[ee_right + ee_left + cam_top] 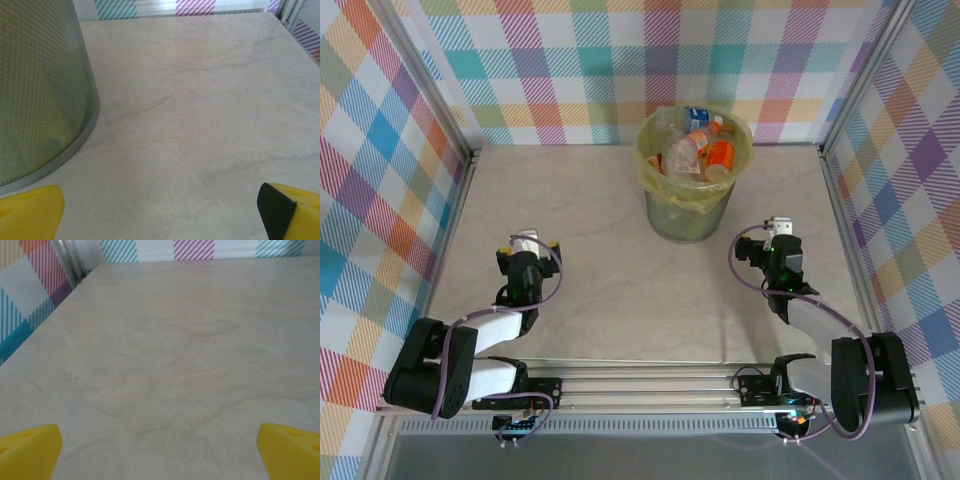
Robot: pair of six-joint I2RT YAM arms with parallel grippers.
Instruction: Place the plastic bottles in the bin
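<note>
One bin point(688, 215) upright at the far middle of the pale marbled surface point(590, 200), lined with a yellowish bag folded over the rim. Ahead of both tools and between them, touching neither. Left tool point(525, 240) well apart from it, down and to the left in the overhead view; right tool point(780, 225) nearer, just off the bin's lower right side. Two tools in all, both spread wide and gripping nothing. From the left wrist, left tool point(160, 450) over bare surface, one yellow finger point(30, 452) in each lower corner. From the right wrist, right tool point(160, 210) likewise spread over bare surface, the bin point(40, 90) looming at the left as a green mesh wall, its base close beside the left-hand finger yet apart from it. Plastic bottles point(695, 145) all heaped inside the bin, filling it to about rim height: at least five told apart from above, among them two with orange labels, one with a blue label, and clear bodies lying tilted over one another. Exact count impossible to tell, the lower ones hidden under the heap. Checked pastel walls point(570, 60) on three sides.
</note>
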